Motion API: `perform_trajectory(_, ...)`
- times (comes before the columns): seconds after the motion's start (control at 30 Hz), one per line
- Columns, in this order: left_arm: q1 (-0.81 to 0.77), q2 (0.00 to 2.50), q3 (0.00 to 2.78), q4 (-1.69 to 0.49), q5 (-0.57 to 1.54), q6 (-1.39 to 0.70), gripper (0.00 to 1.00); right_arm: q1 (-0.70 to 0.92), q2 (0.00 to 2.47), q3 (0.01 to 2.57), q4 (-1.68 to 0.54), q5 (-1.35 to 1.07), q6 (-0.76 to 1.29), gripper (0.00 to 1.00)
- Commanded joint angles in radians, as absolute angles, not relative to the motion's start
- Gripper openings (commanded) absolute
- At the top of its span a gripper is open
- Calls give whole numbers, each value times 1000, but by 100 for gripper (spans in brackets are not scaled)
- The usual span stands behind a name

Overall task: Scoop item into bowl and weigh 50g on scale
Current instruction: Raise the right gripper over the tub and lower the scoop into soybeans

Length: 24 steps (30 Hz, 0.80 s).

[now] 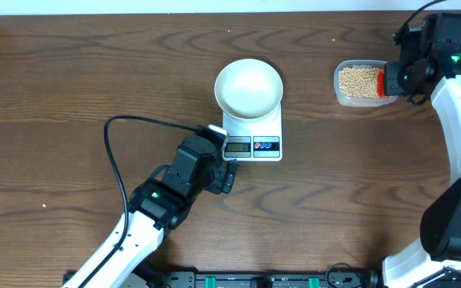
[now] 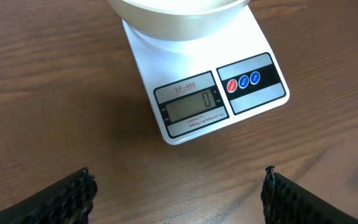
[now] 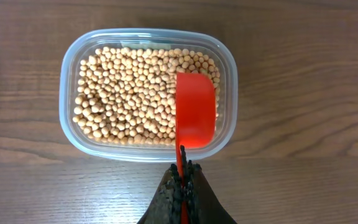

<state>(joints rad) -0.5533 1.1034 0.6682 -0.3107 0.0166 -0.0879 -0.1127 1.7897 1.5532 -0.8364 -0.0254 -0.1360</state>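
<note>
Round white bowl (image 1: 249, 88) sits on small white rectangular digital scale (image 2: 210, 99). Bowl empty, display reads zero: ready to receive. Small round pale-tan beans (image 3: 129, 93) all lie in clear rounded-rectangular plastic tub (image 3: 67, 81), well apart from scale on right arm's side. Right gripper (image 3: 184, 180) pinched tight on thin handle of red plastic scoop (image 3: 196, 112). Scoop looks empty, cup over beans at tub's edge, likely poised to dig. Left gripper (image 2: 179, 193) spread wide, holding nothing, hovering near scale's display end, probably clear of pouring path.
</note>
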Motion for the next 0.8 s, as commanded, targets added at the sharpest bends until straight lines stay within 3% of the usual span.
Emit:
perform_trajectory(0.0, -551, 1105, 670, -313, 11, -79, 87, -109, 1816, 1576, -839, -3, -151, 1)
perform_trajectory(0.77, -551, 1105, 670, -313, 11, -79, 87, -187, 1933, 1576, -850, -377, -27, 1)
